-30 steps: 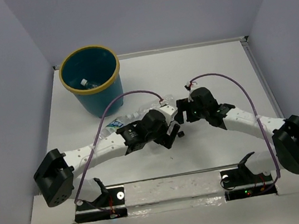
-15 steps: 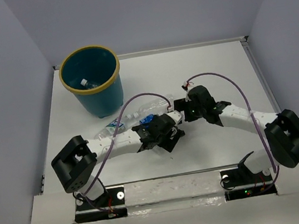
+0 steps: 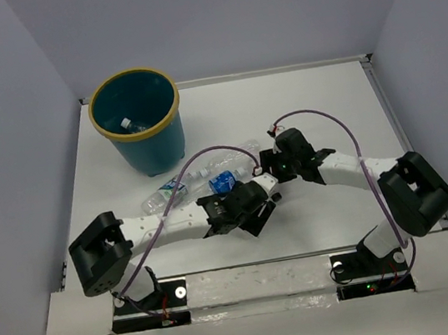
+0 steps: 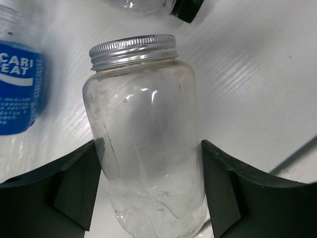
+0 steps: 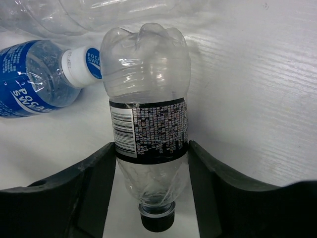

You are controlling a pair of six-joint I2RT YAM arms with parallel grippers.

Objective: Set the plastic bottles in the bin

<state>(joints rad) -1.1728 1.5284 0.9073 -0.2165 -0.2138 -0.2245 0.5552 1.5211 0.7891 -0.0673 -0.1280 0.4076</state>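
1. The left fingers [image 4: 74,188] press both sides of a silver-lidded clear bottle [image 4: 143,124] on the table [image 3: 324,102].
2. The right fingers [image 5: 94,188] clamp a black-labelled bottle [image 5: 148,129].
3. A blue-labelled bottle [image 5: 29,94] lies just beside it.
4. The bin [image 3: 150,149] stands well apart, at the table's far left.

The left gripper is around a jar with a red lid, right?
Not quite. The left gripper is around a jar, but its lid is silver, not red. The left wrist view shows it.
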